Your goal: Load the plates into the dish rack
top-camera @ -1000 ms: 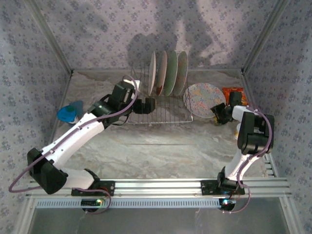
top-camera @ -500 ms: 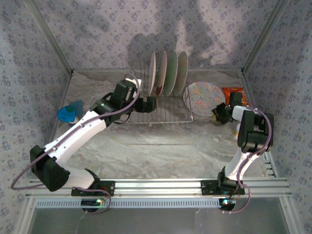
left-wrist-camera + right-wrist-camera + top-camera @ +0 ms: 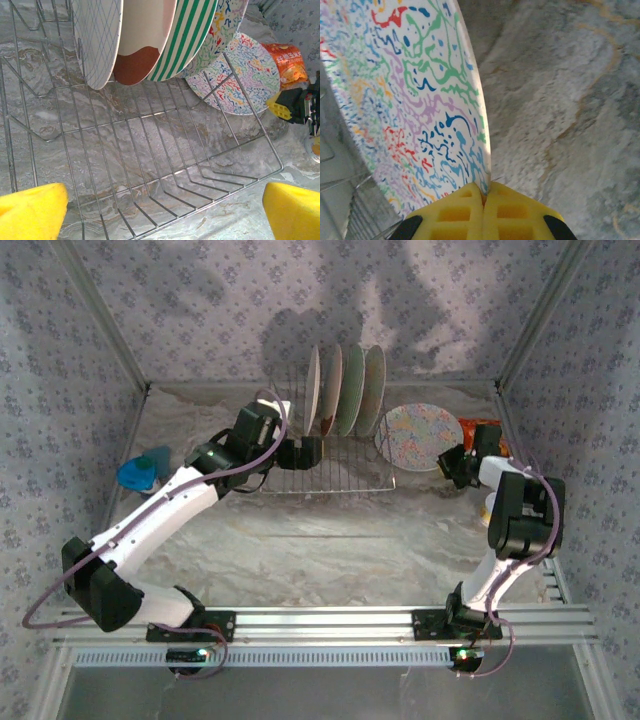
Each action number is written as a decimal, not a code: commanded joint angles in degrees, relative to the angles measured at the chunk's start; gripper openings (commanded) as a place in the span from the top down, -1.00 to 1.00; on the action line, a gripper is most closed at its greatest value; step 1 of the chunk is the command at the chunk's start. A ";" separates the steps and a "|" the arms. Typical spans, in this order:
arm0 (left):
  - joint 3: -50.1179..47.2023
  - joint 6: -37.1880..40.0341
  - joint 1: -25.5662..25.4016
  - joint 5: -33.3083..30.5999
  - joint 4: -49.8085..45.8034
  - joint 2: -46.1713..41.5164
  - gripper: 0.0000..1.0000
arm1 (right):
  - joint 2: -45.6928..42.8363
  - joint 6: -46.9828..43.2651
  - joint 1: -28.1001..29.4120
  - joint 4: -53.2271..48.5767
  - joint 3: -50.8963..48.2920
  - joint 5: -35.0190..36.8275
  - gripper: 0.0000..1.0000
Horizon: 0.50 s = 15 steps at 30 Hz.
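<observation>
Rack: silver wire dish rack (image 3: 340,478) stands at the back of the gray, stone-look table (image 3: 330,540).
Plates in rack: four stand on edge in a row at the back of it. From left to right they are the plaid plate (image 3: 97,40), the cream and red plate (image 3: 142,35), the green striped plate (image 3: 190,30) and the flowery plate (image 3: 230,15).
Fifth plate: the loose flowery plate (image 3: 418,437) is tilted up, just beside the right end of the rack.
Right gripper (image 3: 482,192): pinched tight on the rim of the loose flowery plate.
Left gripper (image 3: 160,215): wide open and holding nothing, over the front of the rack, with its yellow fingers (image 3: 32,212) far apart.
Other things: a blue bowl (image 3: 143,472) sits at the far left, and an orange packet (image 3: 478,427) lies near the right side of the loose flowery plate.
</observation>
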 commanded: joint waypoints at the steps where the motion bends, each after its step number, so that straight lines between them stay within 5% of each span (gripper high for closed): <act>1: 0.63 0.46 -0.24 -0.72 -0.03 -1.30 -0.98 | -4.24 -3.55 1.99 -4.12 3.12 -0.02 1.00; 15: -1.53 -1.31 -0.27 -0.57 0.96 -3.78 -0.98 | -10.52 -7.54 6.80 -12.66 8.59 5.35 1.00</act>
